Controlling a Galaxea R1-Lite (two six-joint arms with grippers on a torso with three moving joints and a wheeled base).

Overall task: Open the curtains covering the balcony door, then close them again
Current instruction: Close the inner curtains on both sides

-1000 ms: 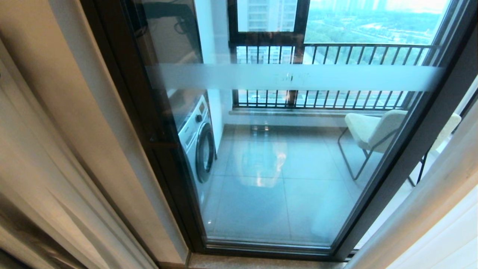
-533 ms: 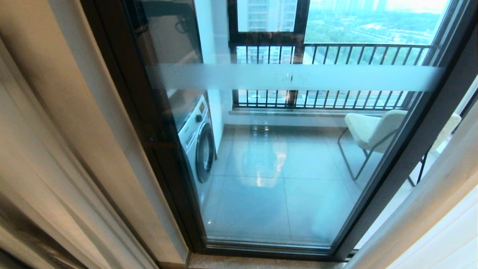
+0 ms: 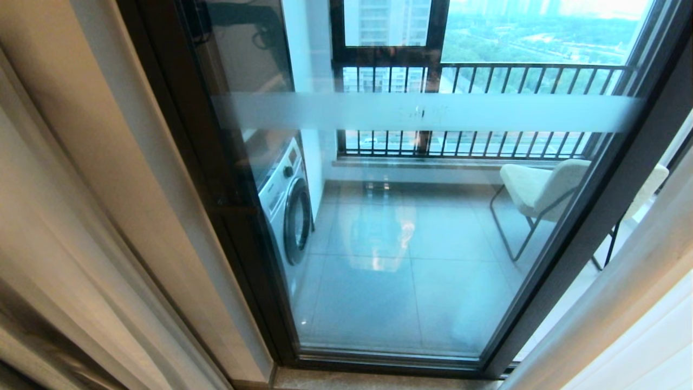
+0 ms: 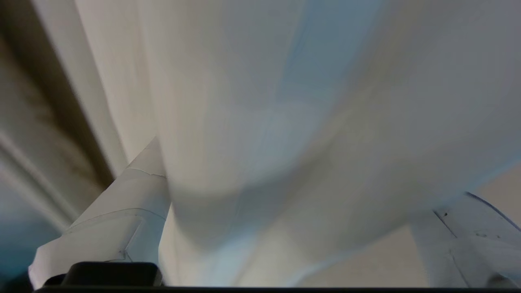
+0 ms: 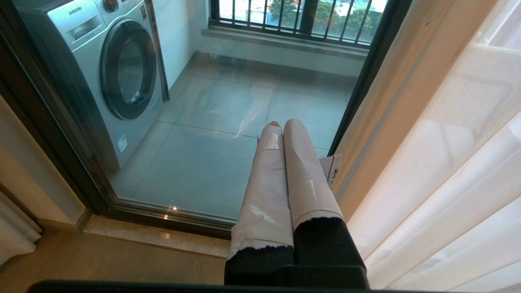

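Beige curtains, dark-framed balcony door, frosted band

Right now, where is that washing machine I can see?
The washing machine stands out on the balcony behind the glass of the balcony door, at the left of the head view, against the left wall, opposite the pale chair.

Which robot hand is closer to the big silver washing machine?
Right. The right tool, shut, hangs inside the room before the glass balcony door, with the silver front-loading washing machine just beyond. The left tool, open, sits around pale curtain fabric; no machine shows there.
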